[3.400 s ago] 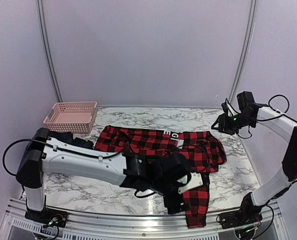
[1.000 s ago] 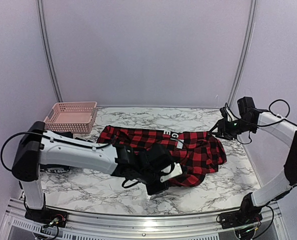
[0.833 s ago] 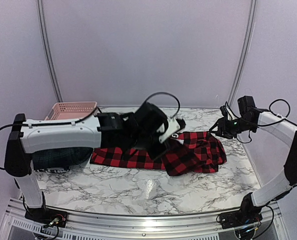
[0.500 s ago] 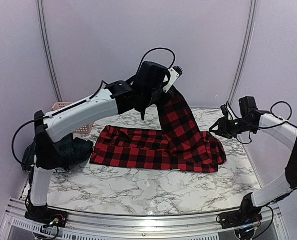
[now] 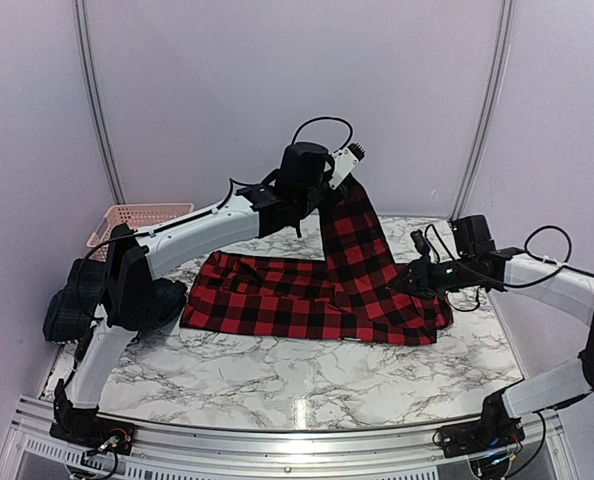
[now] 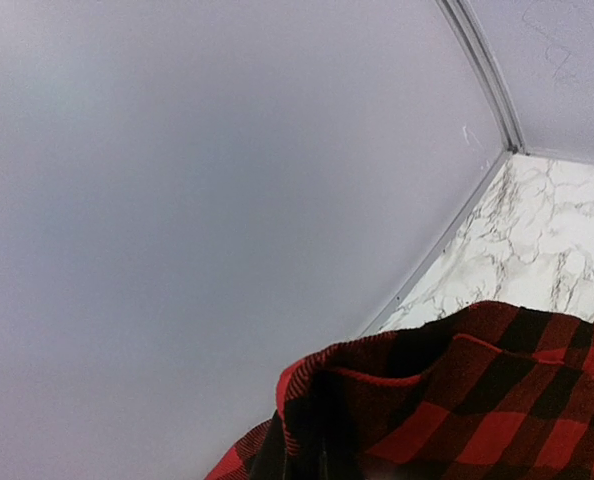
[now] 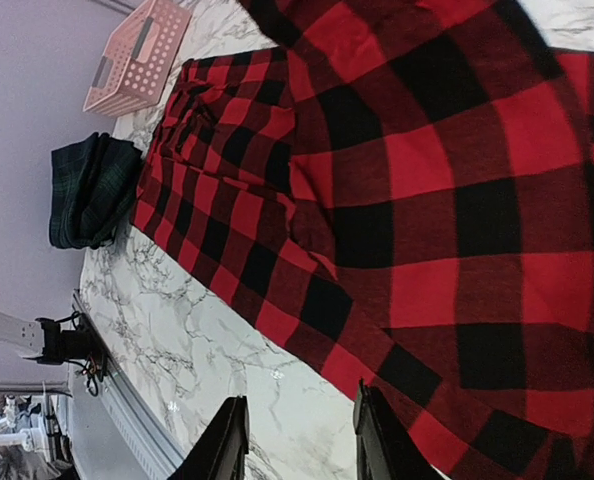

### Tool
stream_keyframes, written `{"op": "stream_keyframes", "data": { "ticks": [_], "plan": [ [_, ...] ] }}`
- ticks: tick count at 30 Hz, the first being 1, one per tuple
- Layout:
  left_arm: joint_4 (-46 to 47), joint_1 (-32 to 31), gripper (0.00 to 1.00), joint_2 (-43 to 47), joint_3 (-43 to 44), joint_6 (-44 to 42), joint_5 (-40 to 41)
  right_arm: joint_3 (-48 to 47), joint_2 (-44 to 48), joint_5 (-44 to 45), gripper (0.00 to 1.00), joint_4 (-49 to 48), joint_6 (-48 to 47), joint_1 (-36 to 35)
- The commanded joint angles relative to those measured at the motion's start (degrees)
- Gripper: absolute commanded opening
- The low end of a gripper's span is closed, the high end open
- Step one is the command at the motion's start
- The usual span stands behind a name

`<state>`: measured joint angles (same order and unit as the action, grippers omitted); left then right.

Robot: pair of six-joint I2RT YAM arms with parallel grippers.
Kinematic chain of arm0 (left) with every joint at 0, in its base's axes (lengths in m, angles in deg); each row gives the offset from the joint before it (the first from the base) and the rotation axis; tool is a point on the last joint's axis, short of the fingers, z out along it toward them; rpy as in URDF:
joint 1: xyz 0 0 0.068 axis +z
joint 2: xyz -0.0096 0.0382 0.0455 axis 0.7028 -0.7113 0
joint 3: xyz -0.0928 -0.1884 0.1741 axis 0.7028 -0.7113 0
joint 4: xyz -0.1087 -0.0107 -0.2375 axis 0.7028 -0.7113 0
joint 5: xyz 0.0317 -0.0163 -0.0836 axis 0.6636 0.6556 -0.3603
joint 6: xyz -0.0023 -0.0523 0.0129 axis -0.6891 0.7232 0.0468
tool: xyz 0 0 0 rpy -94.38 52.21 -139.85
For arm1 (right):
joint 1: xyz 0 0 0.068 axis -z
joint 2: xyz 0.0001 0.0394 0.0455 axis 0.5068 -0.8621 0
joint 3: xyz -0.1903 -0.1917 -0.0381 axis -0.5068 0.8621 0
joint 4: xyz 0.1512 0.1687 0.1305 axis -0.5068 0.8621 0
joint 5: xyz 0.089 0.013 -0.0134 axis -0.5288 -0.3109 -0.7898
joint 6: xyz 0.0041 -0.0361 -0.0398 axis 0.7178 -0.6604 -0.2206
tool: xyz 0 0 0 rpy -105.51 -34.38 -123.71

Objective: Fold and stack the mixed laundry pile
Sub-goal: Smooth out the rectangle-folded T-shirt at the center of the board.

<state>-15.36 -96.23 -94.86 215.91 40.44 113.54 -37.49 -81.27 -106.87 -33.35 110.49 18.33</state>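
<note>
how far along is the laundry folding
Done: the dark green plaid garment, folded at the left. In hand: the left gripper is shut on the red-and-black checked shirt, holding one part high while the rest lies on the table; the right gripper hovers open at its right edge. To do: finishing this shirt.

Soft checked cloth shirt (image 5: 277,300), glossy marble-look table (image 5: 277,375), plastic basket (image 5: 145,211)
</note>
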Motion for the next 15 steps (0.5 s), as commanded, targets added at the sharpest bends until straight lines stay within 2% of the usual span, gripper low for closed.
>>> {"op": "stream_keyframes", "data": {
  "ticks": [1,7,15],
  "plan": [
    [8.5,-0.4,0.0,-0.9,2.7,1.1,-6.2,-1.1,-4.9,1.3,0.32,-10.7,5.5,-5.0],
    [7.4,-0.4,0.0,2.3,-0.9,1.8,-8.8,-7.0,-17.3,3.5,0.3,-17.5,8.3,-11.2],
    [8.2,-0.4,0.0,9.3,-12.3,3.9,-10.6,-12.8,-29.7,15.7,0.13,-26.3,10.4,-19.3]
  ]
}}
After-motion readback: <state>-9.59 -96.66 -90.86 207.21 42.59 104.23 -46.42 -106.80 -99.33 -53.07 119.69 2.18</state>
